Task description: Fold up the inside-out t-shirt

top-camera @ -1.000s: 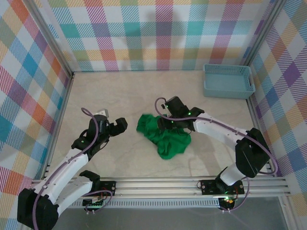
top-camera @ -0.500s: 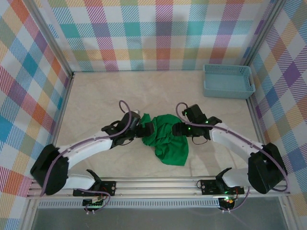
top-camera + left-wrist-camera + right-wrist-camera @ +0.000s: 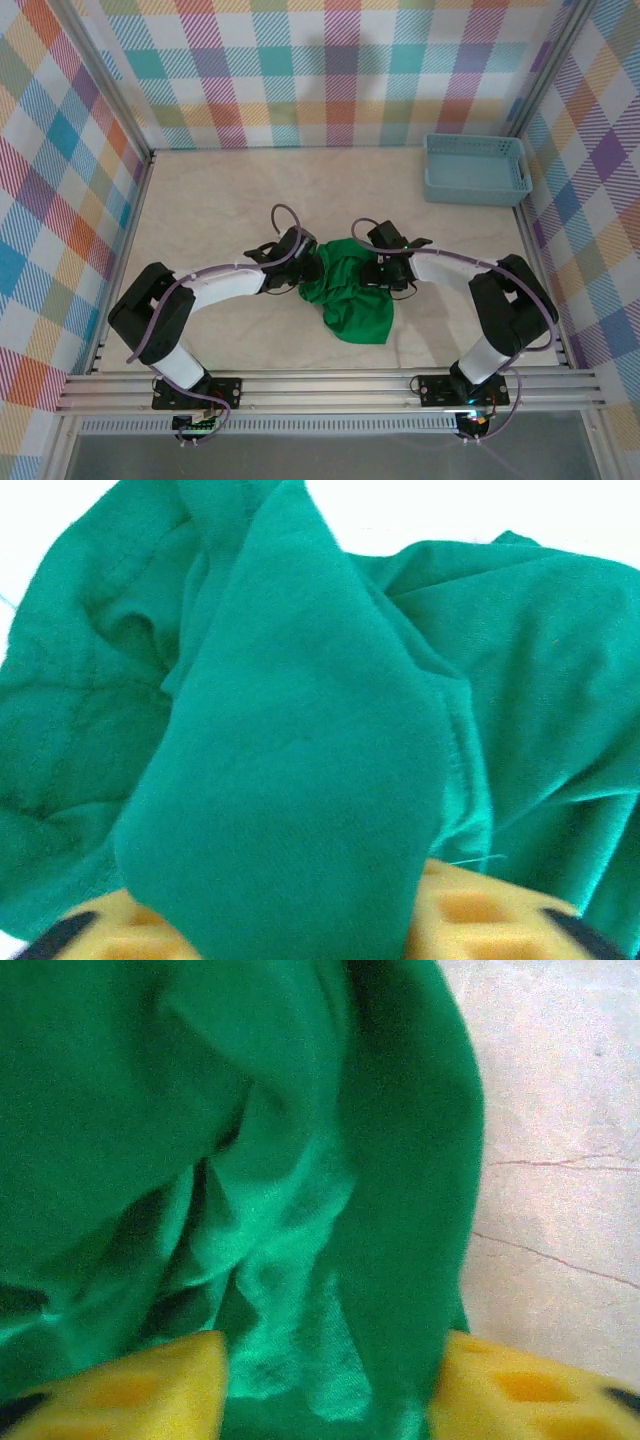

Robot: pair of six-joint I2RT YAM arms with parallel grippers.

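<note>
The main risk was a grab that took too much or too little cloth. The inside-out t-shirt (image 3: 352, 300) lay in a crumpled heap near the middle of the bench (image 3: 220, 200), a little toward 6 o'clock, with no hem, sleeve or collar laid out plainly. Layers were bunched over one another, so a pinch could have caught two or three thicknesses at once. A lift would then have hauled up the whole wad instead of opening it. A pinch on a thin single fold could equally have slipped out of the foam, since the fabric looked soft and loose. With both arms working so near each other across the heap, pulling in different directions might also have twisted the shirt tighter. The light blue basket (image 3: 476, 168) sat well apart at the bench's 2 o'clock corner, and I judged it no hazard.

The left pincer (image 3: 310, 272) sat at the heap's 10 o'clock edge. In its wrist view a broad fold rose over its yellow pads (image 3: 480, 910) and hid the gap, so I could not tell whether it had clamped. It was certainly touching cloth.

The right pincer (image 3: 376, 274) met the heap at 2 o'clock. Its pads (image 3: 130, 1380) stood partly apart, straddling a thick ridge of green fabric. Cloth filled the space between them, but nothing showed a firm hold.
</note>
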